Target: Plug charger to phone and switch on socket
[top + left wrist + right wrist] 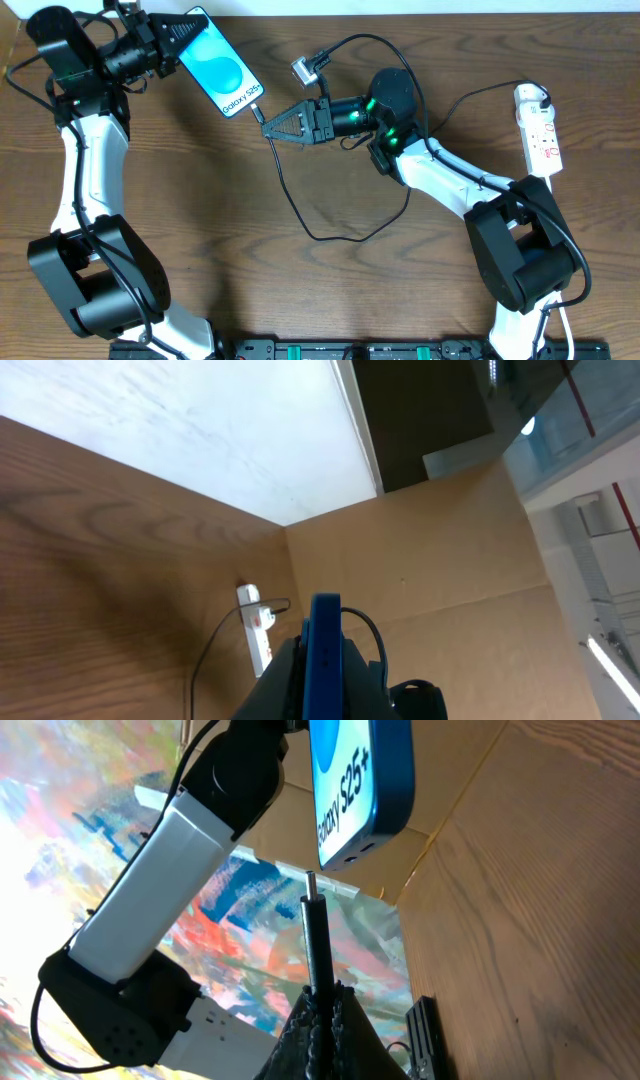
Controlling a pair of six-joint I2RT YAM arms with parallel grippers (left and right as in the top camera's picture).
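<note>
My left gripper (178, 38) is shut on the phone (221, 64), holding it at its top end above the table's far left; the blue screen with "Galaxy S25+" faces up. In the left wrist view the phone (326, 660) shows edge-on between the fingers. My right gripper (275, 121) is shut on the charger plug (259, 113), whose tip sits just short of the phone's bottom edge. In the right wrist view the plug (313, 935) points up at the phone's port (352, 830), a small gap apart. The cable (300, 205) loops over the table. The white socket (538, 125) lies far right.
A small grey camera sits on the right gripper. The socket also shows in the left wrist view (257, 630). A black rail (350, 350) runs along the table's front edge. The right arm's white links (450, 180) cross the table's right half.
</note>
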